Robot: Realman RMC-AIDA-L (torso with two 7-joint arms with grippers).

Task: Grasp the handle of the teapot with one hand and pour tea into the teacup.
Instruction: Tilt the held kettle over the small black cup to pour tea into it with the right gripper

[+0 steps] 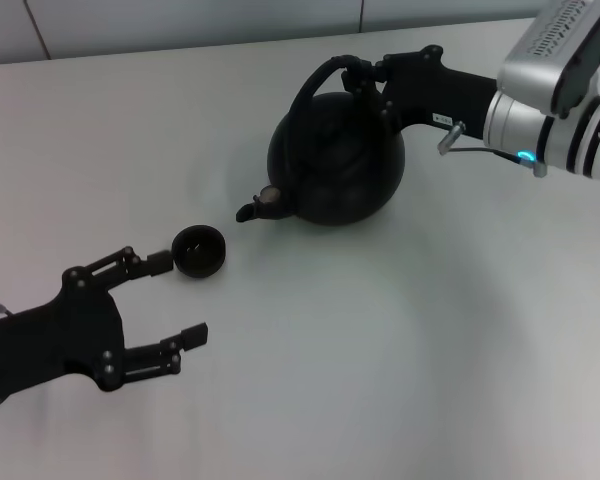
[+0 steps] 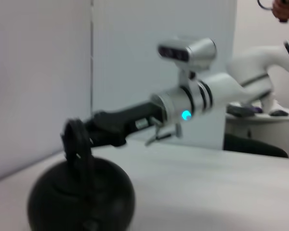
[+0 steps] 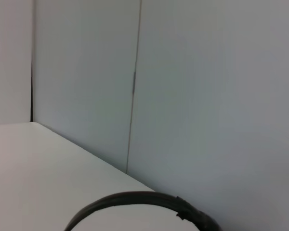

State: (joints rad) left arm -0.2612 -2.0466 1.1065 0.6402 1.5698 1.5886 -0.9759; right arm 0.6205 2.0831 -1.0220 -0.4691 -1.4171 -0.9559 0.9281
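The black teapot [image 1: 335,160] stands mid-table, its short spout [image 1: 250,210] pointing at the small black teacup [image 1: 198,250]. My right gripper [image 1: 365,78] reaches in from the right and is shut on the arched handle [image 1: 315,85] near its top. The left wrist view shows the same grip, with the right gripper [image 2: 79,137] on the handle [image 2: 76,139] above the teapot [image 2: 82,197]. The right wrist view shows only the handle's arc [image 3: 135,197]. My left gripper [image 1: 177,300] is open and empty on the near left, one fingertip [image 1: 160,263] right beside the teacup.
The white table [image 1: 430,350] runs back to a pale panelled wall [image 1: 180,20]. In the left wrist view, other white equipment [image 2: 265,91] and a dark shape stand beyond the table's far side.
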